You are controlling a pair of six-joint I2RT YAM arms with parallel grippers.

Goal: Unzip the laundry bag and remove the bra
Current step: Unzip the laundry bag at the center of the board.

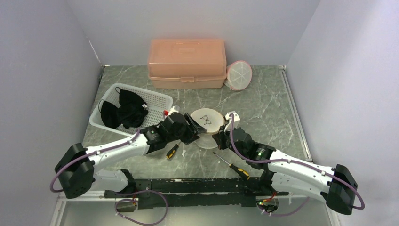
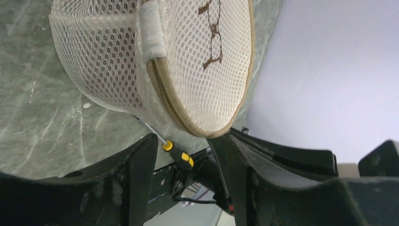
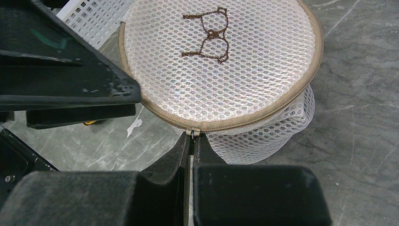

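1. The left arm (image 1: pixel 117 150) reaches from the near left corner, low over the table (image 1: pixel 263 108), up to the left side of the laundry bag (image 1: pixel 206 120).
2. Its jaws stand apart and released. In the left wrist view the bag's lower rim sits just ahead of the gap between them, and they grasp nothing.
3. The right arm (image 1: pixel 291 165) stretches in from the near right corner and meets the bag at its near right edge.
4. Its jaws are clenched on the zipper pull (image 3: pixel 193 133) at the near point of the bag's tan rim.
5. The laundry bag is a round white mesh drum at the middle of the table, between the two wrists. Its flat face carries a brown stitched bra outline. What lies inside the mesh cannot be made out.
6. The table is grey-green marbled stone.
7. Two yellow-and-black screwdrivers lie on it, one (image 1: pixel 172 151) under the left wrist and one (image 1: pixel 233 165) near the right forearm.
8. A white basket (image 1: pixel 157 97) holding dark fabric (image 1: pixel 124 110) sits at the left.
9. A pink lidded box (image 1: pixel 187 63) stands at the back, and a second pink-rimmed mesh bag (image 1: pixel 239 75) leans on it.
10. Pale lilac walls (image 1: pixel 47 70) close in three sides.
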